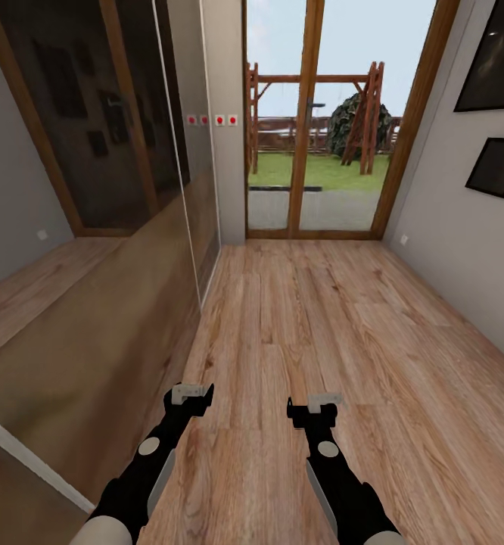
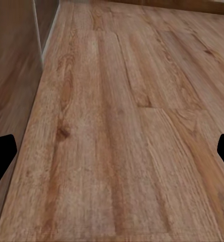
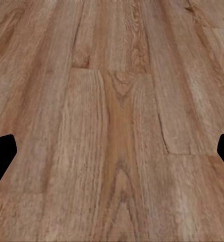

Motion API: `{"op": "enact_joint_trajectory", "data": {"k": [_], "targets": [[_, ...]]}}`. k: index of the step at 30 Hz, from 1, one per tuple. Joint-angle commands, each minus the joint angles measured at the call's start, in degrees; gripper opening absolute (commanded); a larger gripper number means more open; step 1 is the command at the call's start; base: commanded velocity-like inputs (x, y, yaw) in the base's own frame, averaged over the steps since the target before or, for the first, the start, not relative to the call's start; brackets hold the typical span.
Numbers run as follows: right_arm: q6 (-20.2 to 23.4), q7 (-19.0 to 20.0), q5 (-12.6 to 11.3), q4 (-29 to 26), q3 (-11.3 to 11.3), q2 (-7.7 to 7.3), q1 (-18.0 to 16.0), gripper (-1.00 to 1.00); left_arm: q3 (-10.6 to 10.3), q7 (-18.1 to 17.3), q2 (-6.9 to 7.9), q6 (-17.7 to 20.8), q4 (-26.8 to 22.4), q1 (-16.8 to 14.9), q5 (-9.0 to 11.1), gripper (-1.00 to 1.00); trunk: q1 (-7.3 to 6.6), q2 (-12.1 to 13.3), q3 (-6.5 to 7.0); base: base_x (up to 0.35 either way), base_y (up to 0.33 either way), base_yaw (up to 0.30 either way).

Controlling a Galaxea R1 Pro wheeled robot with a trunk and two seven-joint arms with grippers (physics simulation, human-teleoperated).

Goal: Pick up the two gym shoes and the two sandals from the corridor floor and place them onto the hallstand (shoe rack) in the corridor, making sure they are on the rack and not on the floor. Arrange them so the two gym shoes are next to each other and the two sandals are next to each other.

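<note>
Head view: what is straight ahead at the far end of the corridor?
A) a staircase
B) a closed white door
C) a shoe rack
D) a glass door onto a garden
D: wood-framed glass door closes the corridor floor, with grass and a wooden swing frame beyond.

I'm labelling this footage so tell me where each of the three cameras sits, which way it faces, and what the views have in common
Head view: from the robot's head, looking forward and down the corridor floor toward the glass door; both arms show, left gripper and right gripper held over the planks.
Left wrist view: on the left arm, looking along its fingers at the floor beside a brown reflective panel.
Right wrist view: on the right arm, looking past its fingers at the planks.
Shared: all three show the same wood-plank floor.
</note>
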Motion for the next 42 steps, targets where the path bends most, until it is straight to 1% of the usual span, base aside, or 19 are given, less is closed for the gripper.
{"op": "enact_joint_trajectory", "data": {"k": [1, 12, 36, 42], "targets": [[0.1, -0.3, 0.4, 0.0, 0.1, 0.0, 0.0, 1.0, 0.4, -0.5, -0.07, -0.2, 0.0, 0.0, -0.4, 1.0, 0.01, 0.0, -0.05, 0.228, 0.0, 0.0], [0.1, -0.3, 0.5, 0.0, 0.1, 0.0, 0.0, 1.0, 0.4, -0.5, -0.08, -0.2, 0.0, -0.1, -0.4, 1.0, 0.01, 0.0, -0.05, 0.216, 0.0, 0.0], [0.1, -0.3, 0.4, -0.1, 0.1, 0.0, 0.0, 1.0, 0.4, -0.5, -0.07, -0.2, 0.0, 0.0, -0.4, 1.0, 0.01, 0.0, -0.05, 0.005, 0.0, -0.027], [0.1, -0.3, 0.4, -0.1, 0.1, 0.0, 0.0, 1.0, 0.4, -0.5, -0.08, -0.2, 0.0, 0.0, -0.4, 1.0, 0.01, 0.0, -0.05, 0.02, 0.0, -0.129]]}}
